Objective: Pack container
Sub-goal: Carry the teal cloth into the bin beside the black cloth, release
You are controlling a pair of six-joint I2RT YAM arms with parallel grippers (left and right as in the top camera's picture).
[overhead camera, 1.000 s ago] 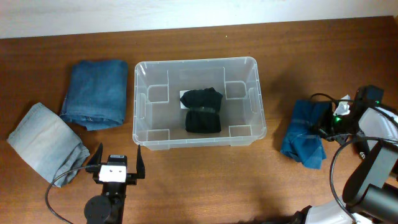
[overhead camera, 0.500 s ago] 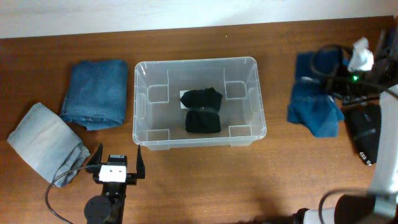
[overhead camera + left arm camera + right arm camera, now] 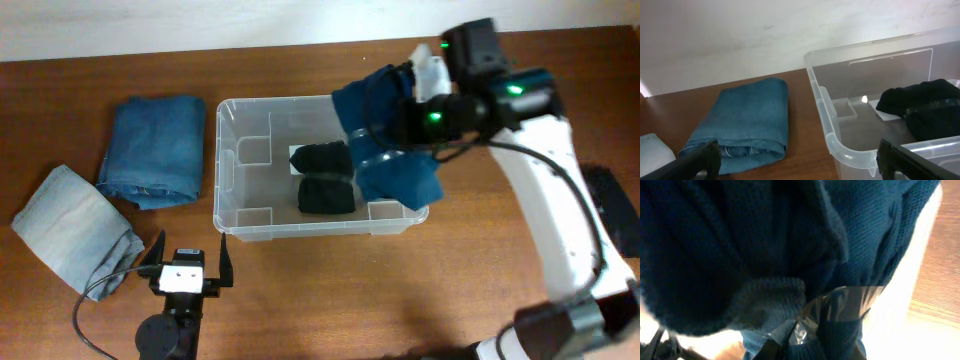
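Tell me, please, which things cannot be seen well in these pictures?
Right claw: right wrist view, buried in the dark blue cloth.
Container: overhead, the cloth covers much of its right wall; left wrist view, the edge cuts it off.
Left claw: left wrist view, the bottom edge cuts off its fingers.

Clear, colourless plastic on the container (image 3: 222, 170), w/ a white label (image 3: 295, 158) on its floor. Inside it, a plain black bundle (image 3: 326, 182). Over its right side, knit cloth (image 3: 390, 150): dark teal-blue, no pattern. Left of it, folded denim (image 3: 155, 148), mid blue; farther left, a second fold (image 3: 70, 232), pale grey-blue. Table (image 3: 400, 290) under it: reddish-brown wood grain. Right arm (image 3: 550, 190) beside it: white w/ green lights.
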